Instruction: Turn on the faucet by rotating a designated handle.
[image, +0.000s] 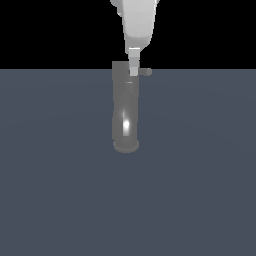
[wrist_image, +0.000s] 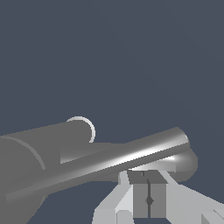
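A: Down at the cap of the faucet (image: 125, 112), upright mid-floor. Gripper (wrist_image: 149, 200) pressed shut on nothing, fingertips against the handle (wrist_image: 131, 157).

B: Contact step, by the look of it. Handle (image: 145, 72) jutting toward the exterior view's right.

A: Next, probably: push sideways, sweep round the cap, stay level, no slipping off.

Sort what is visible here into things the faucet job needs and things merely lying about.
Needed:
- glossy grey metal upright cylinder faucet
- thin grey bar handle at its top cap
- white robot gripper

Lying about:
- nothing; only the blue-grey floor
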